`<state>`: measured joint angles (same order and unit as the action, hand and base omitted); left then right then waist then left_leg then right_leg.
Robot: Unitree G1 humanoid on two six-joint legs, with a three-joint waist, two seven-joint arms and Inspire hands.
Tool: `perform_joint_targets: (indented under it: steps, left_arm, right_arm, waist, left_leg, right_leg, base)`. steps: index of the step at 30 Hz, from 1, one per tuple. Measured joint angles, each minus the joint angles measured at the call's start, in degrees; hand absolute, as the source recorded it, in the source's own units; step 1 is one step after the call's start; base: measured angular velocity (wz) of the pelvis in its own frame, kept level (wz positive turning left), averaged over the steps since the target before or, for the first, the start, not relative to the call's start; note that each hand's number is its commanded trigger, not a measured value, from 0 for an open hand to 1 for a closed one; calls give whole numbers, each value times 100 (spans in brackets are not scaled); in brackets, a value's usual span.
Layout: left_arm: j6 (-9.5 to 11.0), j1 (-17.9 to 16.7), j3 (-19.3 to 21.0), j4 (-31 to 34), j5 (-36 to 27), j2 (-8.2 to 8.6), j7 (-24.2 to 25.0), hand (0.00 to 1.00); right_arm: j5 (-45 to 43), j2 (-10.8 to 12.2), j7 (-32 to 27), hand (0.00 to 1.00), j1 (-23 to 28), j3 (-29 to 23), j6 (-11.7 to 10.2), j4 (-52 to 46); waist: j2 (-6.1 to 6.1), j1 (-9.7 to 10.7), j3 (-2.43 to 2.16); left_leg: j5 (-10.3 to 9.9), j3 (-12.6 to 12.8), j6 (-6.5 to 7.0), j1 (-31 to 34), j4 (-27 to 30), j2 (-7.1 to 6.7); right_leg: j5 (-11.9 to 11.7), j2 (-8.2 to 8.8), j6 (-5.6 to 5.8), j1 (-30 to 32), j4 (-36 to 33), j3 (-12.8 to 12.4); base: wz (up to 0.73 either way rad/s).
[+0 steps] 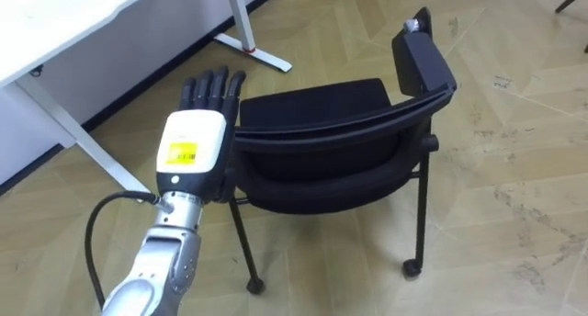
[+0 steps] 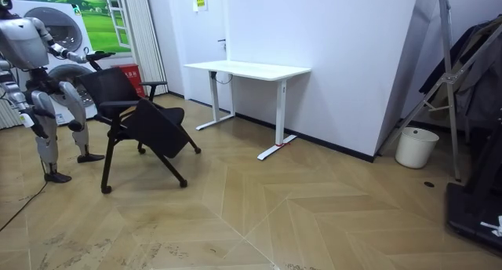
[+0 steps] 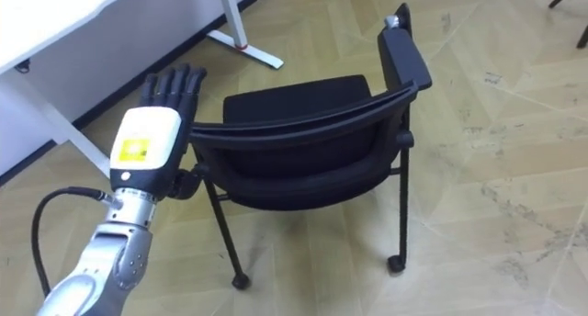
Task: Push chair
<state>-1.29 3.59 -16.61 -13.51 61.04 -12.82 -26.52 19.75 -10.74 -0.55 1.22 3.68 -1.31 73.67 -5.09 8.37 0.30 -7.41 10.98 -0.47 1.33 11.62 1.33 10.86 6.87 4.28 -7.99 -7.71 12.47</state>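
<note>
One white desk [image 1: 64,22] stands beyond the hand and to its left. One left hand [image 1: 191,149] is raised with its back to the camera, fingers [image 1: 213,86] straight (fully open, gripping nothing), at the left end of the backrest; actual contact cannot be told. One black chair [image 1: 317,109] stands just right of the hand, with its seat beyond the backrest.

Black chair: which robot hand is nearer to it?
Left. The left robot hand is at the chair backrest, fingers straight; the right robot hand hangs by the robot's side, apart.
</note>
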Motion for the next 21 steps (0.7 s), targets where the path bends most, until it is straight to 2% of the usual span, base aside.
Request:
perform_joint_targets:
  steps: [6, 12, 16, 21]
  left_arm:
    - [-19, 41, 0, 0, 89, -95, 115, 0]
    - [-52, 334, 0, -37, 92, -279, 129, 0]
    - [-89, 416, 0, -46, 91, -407, 252, 0]
    - [-85, 426, -1, -467, 30, -409, 343, 0]
  right_arm:
    - [1, 8, -25, 0, -11, -32, 16, -4]
    - [-1, 0, -72, 0, -27, -55, 62, -65]
    - [-25, -7, -58, 0, -31, -61, 70, -99]
    - [-314, -20, 4, 0, -112, -74, 56, -83]
  waist:
    - [19, 85, 19]
    - [20, 86, 19]
    - [-10, 133, -1]
    - [-30, 260, -14]
  left_leg:
    - [-1, 40, 1, 10, 3, 1]
    - [-1, 108, 2, 18, -10, 7]
    - [-2, 136, 2, 25, -28, 10]
    - [-3, 135, 2, 17, -25, 10]
  right_leg:
    - [0, 3, 0, 24, -11, -20]
    - [0, 5, 0, 79, -33, -101]
    - [0, 5, 0, 107, -31, -127]
    - [0, 5, -1, 95, -28, -128]
  base:
    - [-2]
    - [-6]
    - [-3]
    - [0]
